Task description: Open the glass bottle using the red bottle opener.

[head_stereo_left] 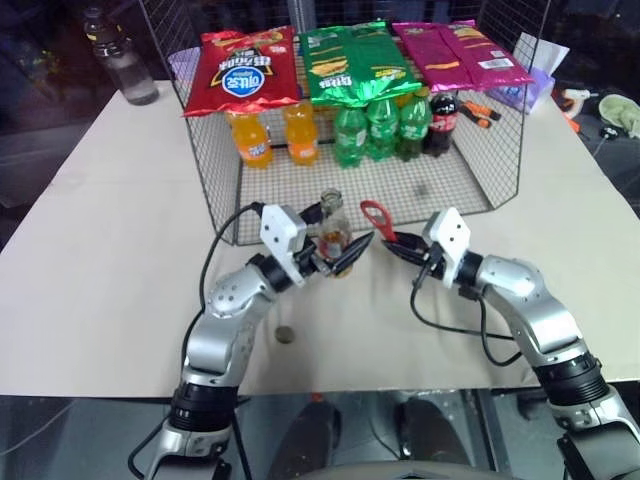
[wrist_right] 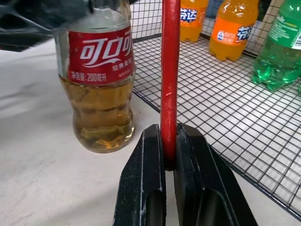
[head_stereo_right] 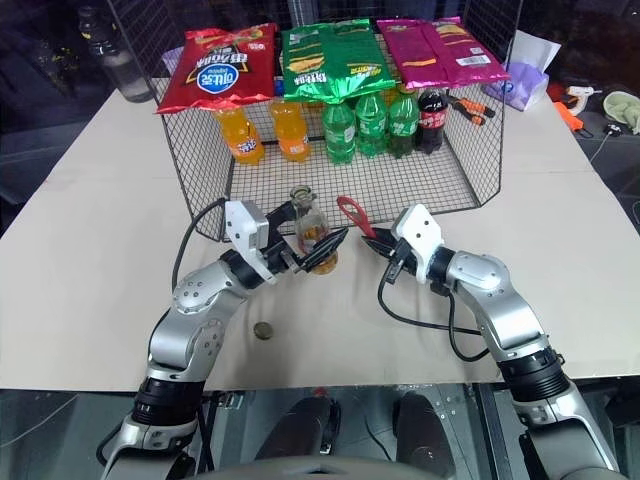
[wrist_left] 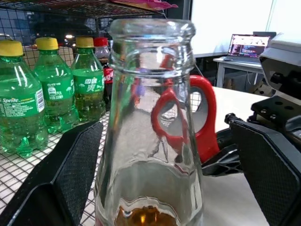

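Note:
The glass bottle (head_stereo_left: pixel 332 214) stands upright on the table just in front of the wire basket, with amber liquid in its lower half and a red-and-white label (wrist_right: pixel 100 55). Its mouth (wrist_left: pixel 151 29) shows no cap. My left gripper (head_stereo_left: pixel 336 240) is open around the bottle, one finger (wrist_left: pixel 77 162) on each side and both apart from the glass. My right gripper (wrist_right: pixel 169 141) is shut on the handle of the red bottle opener (head_stereo_left: pixel 375 215). The opener stands upright, ring end up, just right of the bottle and close to its neck.
The wire basket (head_stereo_left: pixel 420 185) behind holds orange soda bottles (head_stereo_left: pixel 252 138), green ones (head_stereo_left: pixel 380 128) and a dark cola bottle (head_stereo_left: pixel 442 122), with chip bags (head_stereo_left: pixel 243 68) lying on top. A small round disc (head_stereo_left: pixel 285 335) lies on the table near my left arm. A water bottle (head_stereo_left: pixel 125 65) stands far left.

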